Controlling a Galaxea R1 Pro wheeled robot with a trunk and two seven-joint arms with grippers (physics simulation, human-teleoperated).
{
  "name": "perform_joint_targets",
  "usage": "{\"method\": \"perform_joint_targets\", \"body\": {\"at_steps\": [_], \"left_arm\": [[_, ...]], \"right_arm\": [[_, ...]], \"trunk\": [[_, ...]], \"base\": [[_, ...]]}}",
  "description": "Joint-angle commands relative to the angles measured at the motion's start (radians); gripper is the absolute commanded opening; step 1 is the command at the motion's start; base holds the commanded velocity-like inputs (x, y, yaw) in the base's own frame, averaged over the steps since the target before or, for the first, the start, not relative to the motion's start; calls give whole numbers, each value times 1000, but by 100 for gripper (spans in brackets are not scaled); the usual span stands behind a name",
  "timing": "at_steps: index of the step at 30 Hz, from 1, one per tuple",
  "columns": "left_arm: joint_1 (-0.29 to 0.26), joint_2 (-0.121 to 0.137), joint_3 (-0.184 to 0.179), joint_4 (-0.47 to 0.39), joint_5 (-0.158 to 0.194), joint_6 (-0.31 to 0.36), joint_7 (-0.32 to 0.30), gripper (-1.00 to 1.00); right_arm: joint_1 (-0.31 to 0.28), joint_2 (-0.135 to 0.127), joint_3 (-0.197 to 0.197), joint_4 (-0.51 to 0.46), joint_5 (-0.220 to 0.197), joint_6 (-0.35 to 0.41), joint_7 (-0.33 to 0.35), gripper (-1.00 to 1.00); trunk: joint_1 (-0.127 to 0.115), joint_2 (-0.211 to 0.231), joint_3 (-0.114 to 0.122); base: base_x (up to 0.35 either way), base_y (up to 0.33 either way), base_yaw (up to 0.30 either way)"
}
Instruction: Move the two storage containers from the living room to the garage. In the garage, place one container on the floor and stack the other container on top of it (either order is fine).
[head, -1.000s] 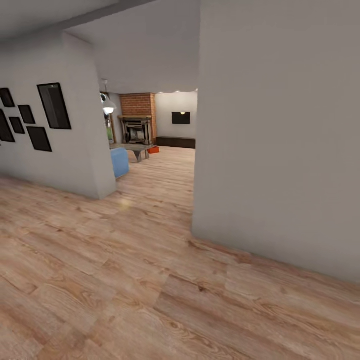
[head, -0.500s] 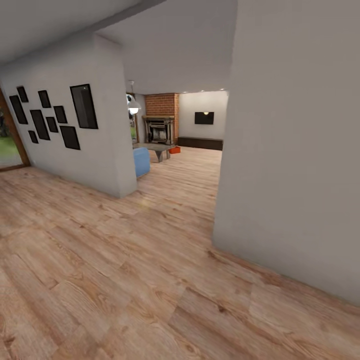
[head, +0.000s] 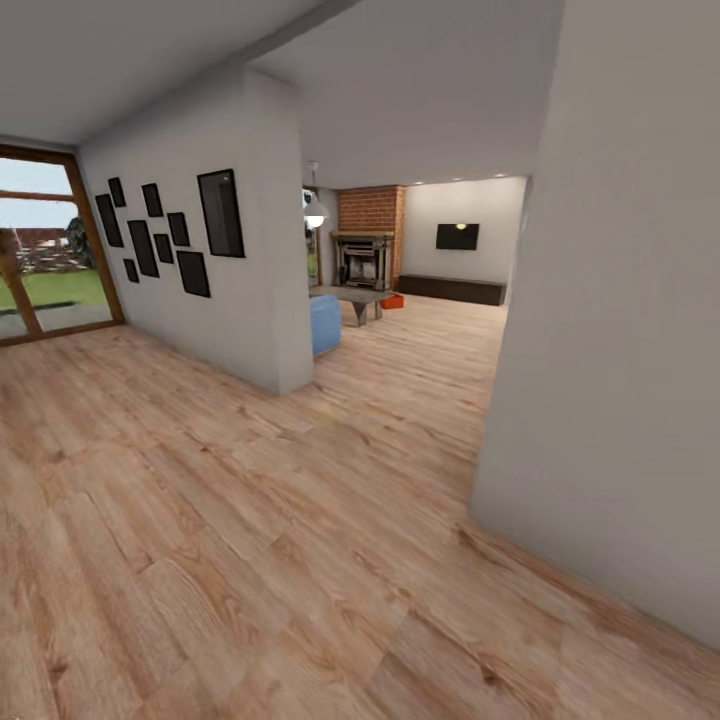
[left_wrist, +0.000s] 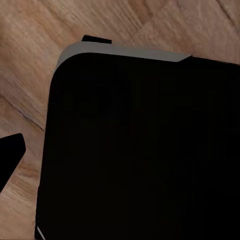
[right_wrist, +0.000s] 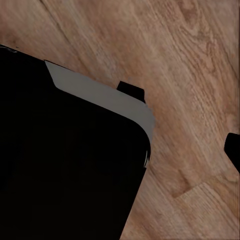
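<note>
Far down the hall, in the living room, one small orange-red storage container (head: 391, 301) sits on the light wood floor beside a low table (head: 358, 296), in front of the red-brick fireplace (head: 366, 250). A second container does not stand out at this distance. In the left wrist view, a dark fingertip (left_wrist: 10, 152) pokes in at the edge over wood planks. The right wrist view has a dark fingertip (right_wrist: 233, 150) at its edge too. In both, the other finger is lost against my black base, so I cannot judge the jaws.
A white wall (head: 620, 330) stands close on the right, and a partition wall (head: 250, 260) hung with black frames on the left. The opening between them leads to the living room. A blue sofa (head: 324, 322) sits past the partition. Glass doors (head: 45, 250) are at far left.
The whole head view has shifted right as the camera turned left. The glass doors have come into sight, and the right wall takes up less of the picture.
</note>
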Motion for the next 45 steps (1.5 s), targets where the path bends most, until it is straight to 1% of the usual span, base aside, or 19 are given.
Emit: {"method": "perform_joint_targets", "body": {"at_steps": [1,7,45], "left_arm": [[0,0,1,0,7,-2,-2,100],[0,0,1,0,7,-2,-2,100],[0,0,1,0,7,-2,-2,100]], "right_arm": [[-1,1,9,3,-10,-6,0,100],[-1,1,9,3,-8,-6,0,100],[-1,2,9,3,-8,-6,0,100]], "trunk": [[1,0,-1],[1,0,-1],[1,0,-1]], "base": [[321,0,261],[321,0,73],[321,0,0]]}}
